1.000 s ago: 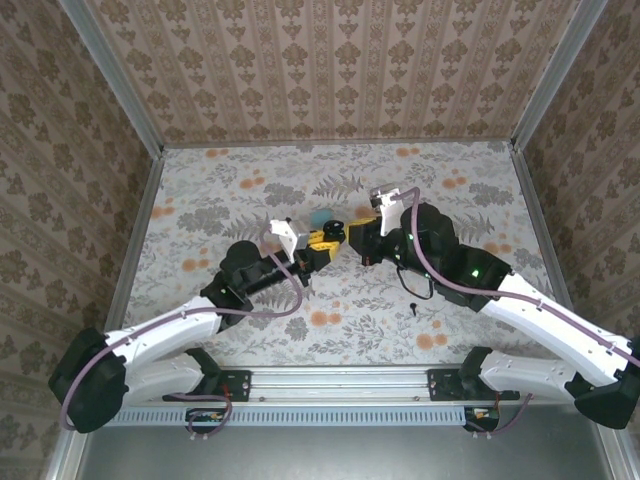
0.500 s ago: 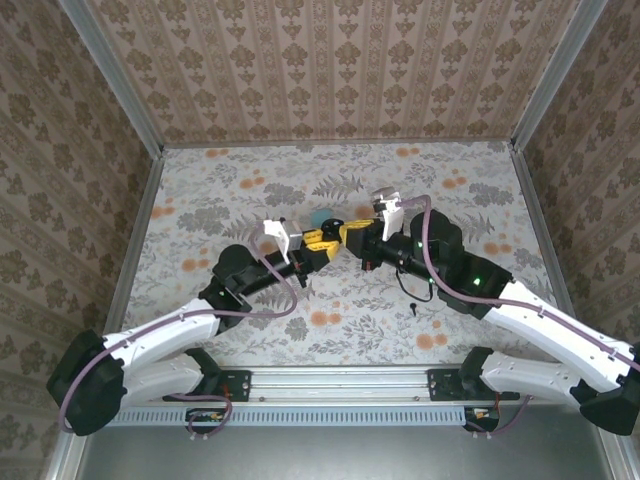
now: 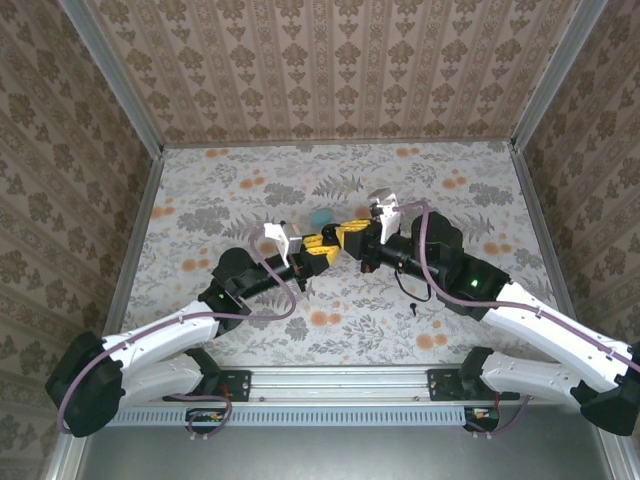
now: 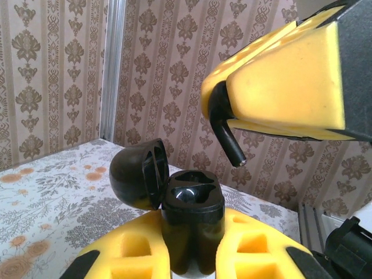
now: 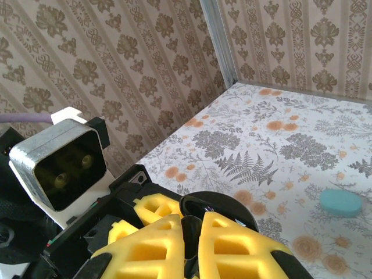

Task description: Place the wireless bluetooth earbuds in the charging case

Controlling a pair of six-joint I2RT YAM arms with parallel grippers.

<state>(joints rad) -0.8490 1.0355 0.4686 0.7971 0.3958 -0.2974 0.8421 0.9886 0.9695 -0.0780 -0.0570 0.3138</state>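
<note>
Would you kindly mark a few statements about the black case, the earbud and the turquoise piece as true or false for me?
1. The left tool grips a black charging case whose lid is open. True.
2. The black earbud sits inside the case. False: it hangs above the case, apart from it.
3. The right tool pinches the earbud with its stem pointing down. True.
4. The turquoise piece is held in a tool. False: it lies on the table.
</note>
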